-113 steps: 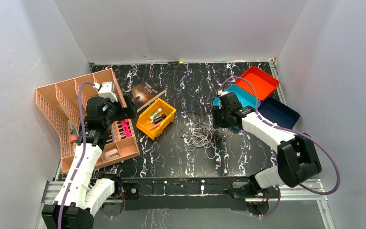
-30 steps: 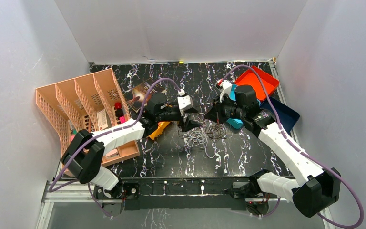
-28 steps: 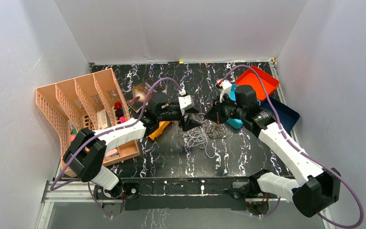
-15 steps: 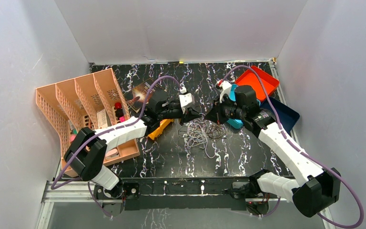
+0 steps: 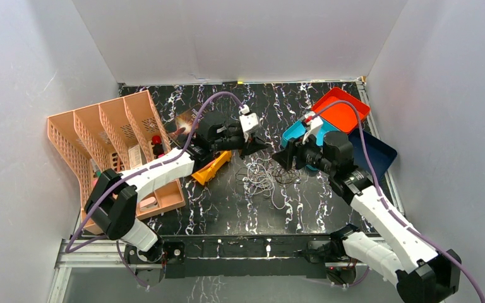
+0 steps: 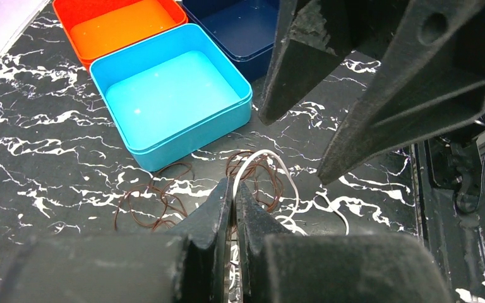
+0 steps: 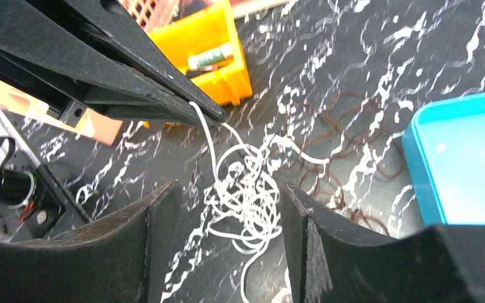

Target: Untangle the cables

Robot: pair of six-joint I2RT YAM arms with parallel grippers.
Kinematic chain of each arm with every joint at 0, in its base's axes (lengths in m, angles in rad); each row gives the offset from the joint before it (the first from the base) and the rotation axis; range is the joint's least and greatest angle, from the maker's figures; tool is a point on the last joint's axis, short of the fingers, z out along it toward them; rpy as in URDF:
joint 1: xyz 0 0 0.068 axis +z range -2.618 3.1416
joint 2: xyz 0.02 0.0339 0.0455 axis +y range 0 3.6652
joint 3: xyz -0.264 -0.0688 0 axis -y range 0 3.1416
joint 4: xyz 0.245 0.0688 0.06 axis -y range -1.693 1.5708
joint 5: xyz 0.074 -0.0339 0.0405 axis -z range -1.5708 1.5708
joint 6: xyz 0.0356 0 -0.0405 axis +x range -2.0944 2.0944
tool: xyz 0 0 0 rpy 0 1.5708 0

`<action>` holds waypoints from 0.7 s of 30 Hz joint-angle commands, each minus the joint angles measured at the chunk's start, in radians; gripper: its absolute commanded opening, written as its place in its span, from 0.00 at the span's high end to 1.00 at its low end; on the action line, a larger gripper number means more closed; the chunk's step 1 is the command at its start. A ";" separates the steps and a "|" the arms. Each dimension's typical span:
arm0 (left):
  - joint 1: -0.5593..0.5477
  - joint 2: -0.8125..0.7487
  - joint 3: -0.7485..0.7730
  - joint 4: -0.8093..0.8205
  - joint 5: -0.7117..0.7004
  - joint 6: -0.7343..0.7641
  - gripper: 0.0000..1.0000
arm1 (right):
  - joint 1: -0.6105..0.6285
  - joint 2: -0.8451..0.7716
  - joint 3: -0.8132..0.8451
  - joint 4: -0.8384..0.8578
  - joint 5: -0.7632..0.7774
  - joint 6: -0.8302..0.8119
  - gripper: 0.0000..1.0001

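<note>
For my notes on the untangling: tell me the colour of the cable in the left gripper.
White cable, clearest in the right wrist view.

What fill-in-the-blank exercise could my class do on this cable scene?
1. The ____ gripper is shut on the white cable.
2. The right gripper has its jaws ____.
3. The ____ cables lie nearest the light-blue tray.

Missing words: left; open; brown.
</note>
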 commanded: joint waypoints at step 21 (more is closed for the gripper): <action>-0.003 -0.114 0.126 -0.074 -0.104 -0.191 1.00 | 0.004 0.184 -0.249 0.917 -0.139 0.064 0.33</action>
